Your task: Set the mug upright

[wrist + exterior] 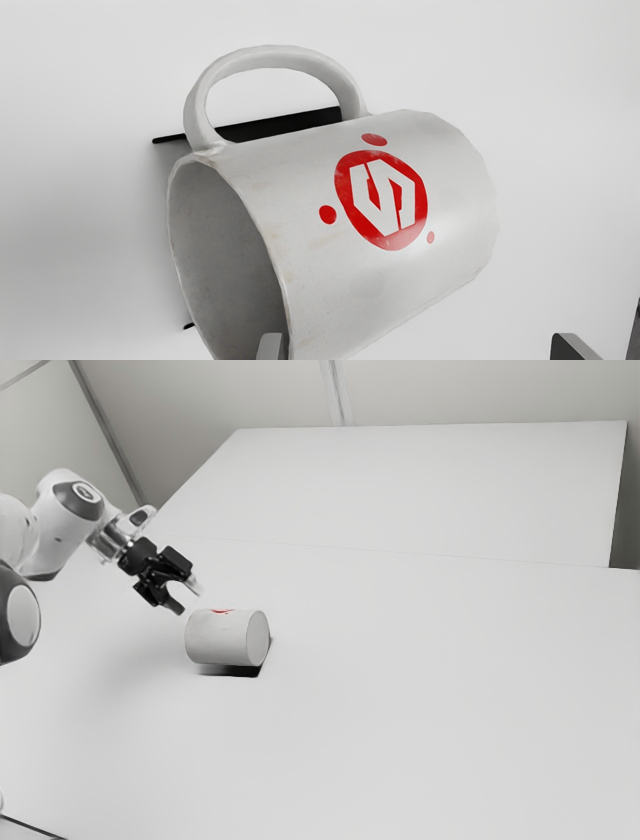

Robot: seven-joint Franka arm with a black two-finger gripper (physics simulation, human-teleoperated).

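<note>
One sideways mug (310,200), two fingers (176,606)

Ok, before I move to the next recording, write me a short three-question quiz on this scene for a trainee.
1. True or false: the mug lies on its side on the table.
2. Multiple choice: what colour is the ring-shaped emblem on the mug's outer wall?
A) blue
B) red
C) green
3. Fill in one word, "open" or "shut": the gripper is ____.

Key: 1 true; 2 B; 3 open
</note>
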